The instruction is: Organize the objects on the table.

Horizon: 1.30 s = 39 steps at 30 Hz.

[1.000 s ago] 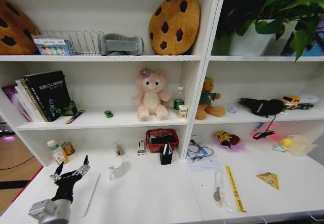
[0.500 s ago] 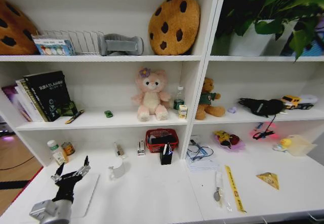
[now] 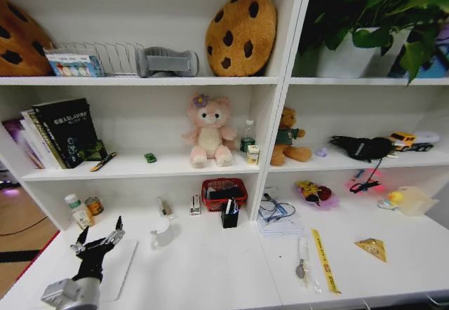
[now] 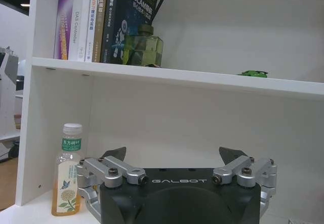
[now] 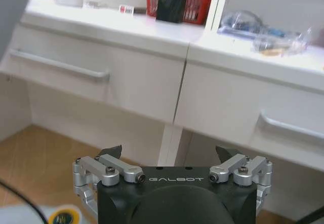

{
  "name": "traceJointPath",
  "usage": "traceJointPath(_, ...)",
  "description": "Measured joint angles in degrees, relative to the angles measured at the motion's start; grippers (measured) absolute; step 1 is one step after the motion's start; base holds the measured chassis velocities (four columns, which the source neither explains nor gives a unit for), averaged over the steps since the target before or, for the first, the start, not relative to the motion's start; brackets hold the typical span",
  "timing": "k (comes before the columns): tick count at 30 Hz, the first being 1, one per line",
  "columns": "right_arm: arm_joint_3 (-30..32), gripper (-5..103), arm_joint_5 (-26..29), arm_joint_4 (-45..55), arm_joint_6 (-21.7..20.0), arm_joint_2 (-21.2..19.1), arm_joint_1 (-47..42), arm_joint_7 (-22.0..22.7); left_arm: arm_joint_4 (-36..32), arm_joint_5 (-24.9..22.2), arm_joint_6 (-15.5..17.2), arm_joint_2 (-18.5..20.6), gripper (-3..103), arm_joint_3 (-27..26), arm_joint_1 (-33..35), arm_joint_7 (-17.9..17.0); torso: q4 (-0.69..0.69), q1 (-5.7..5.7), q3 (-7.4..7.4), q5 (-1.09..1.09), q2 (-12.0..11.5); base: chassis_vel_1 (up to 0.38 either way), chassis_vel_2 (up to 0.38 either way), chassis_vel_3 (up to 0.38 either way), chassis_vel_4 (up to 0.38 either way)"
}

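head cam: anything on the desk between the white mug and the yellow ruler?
Head view: the black pen holder sits slightly behind that line; nearer the yellow ruler lies a wrapped spoon. By the white mug, the table is bare.

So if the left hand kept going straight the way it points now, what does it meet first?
Probably the white back wall under the shelf. The open left hand aims between its fingertips at bare wall; the bottle stands off to one side. Depth is unclear.

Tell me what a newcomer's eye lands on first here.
Probably the pink plush toy sitting mid-shelf and the cookie cushion on the shelf above it. Then the left gripper, open, hanging over the silver laptop at the table's left end.
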Motion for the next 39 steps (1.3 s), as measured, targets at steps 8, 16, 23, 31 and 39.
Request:
traceJointPath(8, 6.91, 100, 3.13, 22.43, 0.15, 3.78, -8.53, 2.64, 0.49, -0.92, 0.02, 0.15, 100, -0.06, 0.12, 0.23, 0.03, 0.00, 0.01, 0.00, -0.01, 0.000, 0.000, 0.000, 0.000)
traceJointPath(16, 11.32, 100, 6.12, 35.40, -4.22, 5.94, -10.66, 4.44, 0.27, -0.67, 0.81, -0.04, 100, -0.12, 0.63, -0.36, 0.00, 0.00, 0.01, 0.00, -0.01, 0.000, 0.000, 0.000, 0.000)
traceJointPath(23, 20.14, 100, 16.95, 44.12, -15.43, 6.76, -2.78, 5.89, -0.58, -0.53, 1.74, -0.08, 100, -0.14, 0.70, -0.68, 0.01, 0.00, 0.01, 0.02, -0.01, 0.000, 0.000, 0.000, 0.000)
traceJointPath(31, 25.20, 100, 24.31, 43.51, -28.80, 5.16, 9.48, 8.92, -0.49, -0.48, 2.84, -0.57, 100, 0.52, -0.50, -1.39, 0.02, 0.00, 0.02, 0.03, -0.01, 0.000, 0.000, 0.000, 0.000)
traceJointPath(39, 25.15, 100, 25.45, 42.39, -31.47, 3.40, 12.55, 9.93, -0.54, -0.54, 3.15, -0.41, 100, 0.13, -0.34, -1.69, 0.00, 0.00, 0.01, 0.01, -0.01, 0.000, 0.000, 0.000, 0.000)
